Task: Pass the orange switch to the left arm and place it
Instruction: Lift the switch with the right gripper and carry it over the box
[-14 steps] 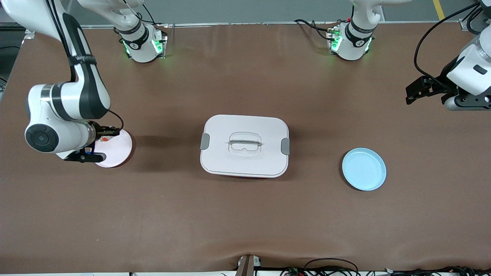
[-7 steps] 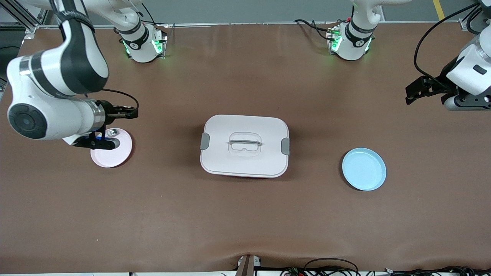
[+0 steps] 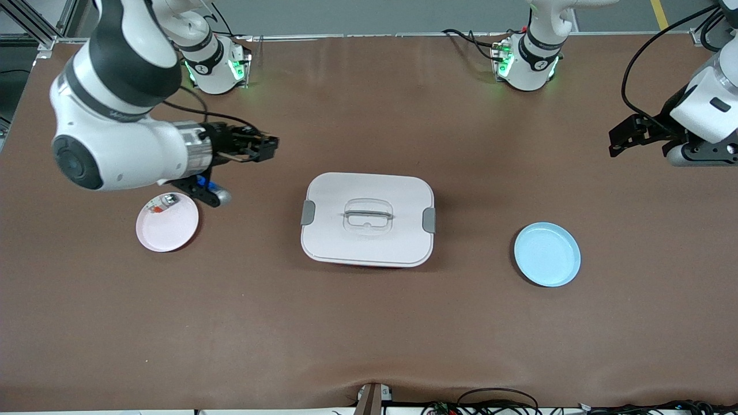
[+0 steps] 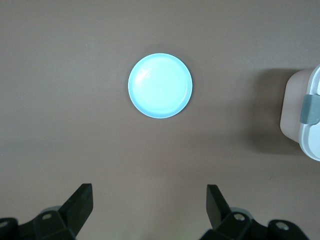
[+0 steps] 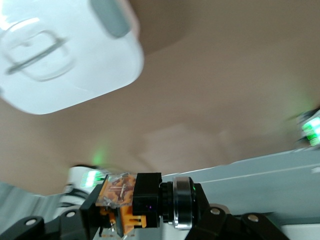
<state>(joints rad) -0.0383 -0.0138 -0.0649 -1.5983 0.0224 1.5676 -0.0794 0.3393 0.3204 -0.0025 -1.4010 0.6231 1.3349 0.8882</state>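
My right gripper (image 3: 260, 147) is shut on the orange switch (image 5: 131, 199), a black block with an orange and clear end. It holds the switch in the air over bare table, between the pink plate (image 3: 173, 230) and the white box (image 3: 367, 230). The right wrist view shows the gripper (image 5: 142, 212) with the box (image 5: 65, 55) below and apart from it. My left gripper (image 3: 621, 140) is open and empty, waiting in the air at the left arm's end of the table. Its wrist view (image 4: 148, 200) looks down on the blue plate (image 4: 160, 85).
The blue plate (image 3: 546, 254) lies between the box and the left arm's end. A small clear-grey piece (image 3: 164, 202) lies on the pink plate. One end of the box, with its grey latch (image 4: 312, 107), shows in the left wrist view.
My right gripper has risen off the pink plate with the switch and swung toward the box. The clear-grey piece stays on the plate. The left arm has not moved.
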